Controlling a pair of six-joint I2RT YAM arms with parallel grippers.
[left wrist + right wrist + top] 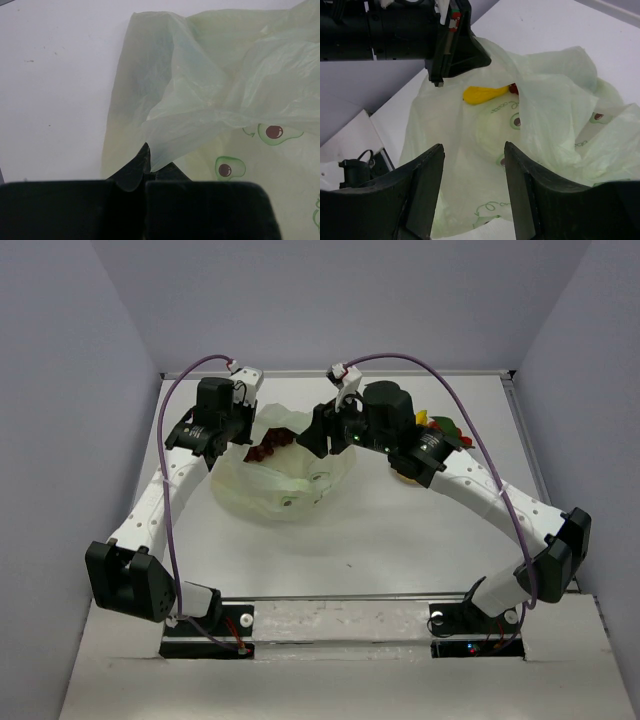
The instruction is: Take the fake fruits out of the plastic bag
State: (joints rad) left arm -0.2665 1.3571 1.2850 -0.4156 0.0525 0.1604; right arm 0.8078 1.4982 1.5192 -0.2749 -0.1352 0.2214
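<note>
The pale green plastic bag (285,480) lies crumpled on the left half of the table. My left gripper (147,161) is shut on a fold of the bag's rim (200,115) and holds it at the bag's far left. It also shows in the top view (237,430). A dark red grape bunch (270,449) shows in the bag's mouth. My right gripper (474,156) is open and empty just above the bag (555,100). It also shows in the top view (318,436). A yellow fruit (481,93) and a red piece (513,89) lie inside the bag beyond it.
Several fake fruits, yellow, red and green (442,428), lie on the table right of the bag, behind my right arm. A bit of orange mat (404,478) peeks out under that arm. The left gripper body (455,47) hangs close over the bag's mouth.
</note>
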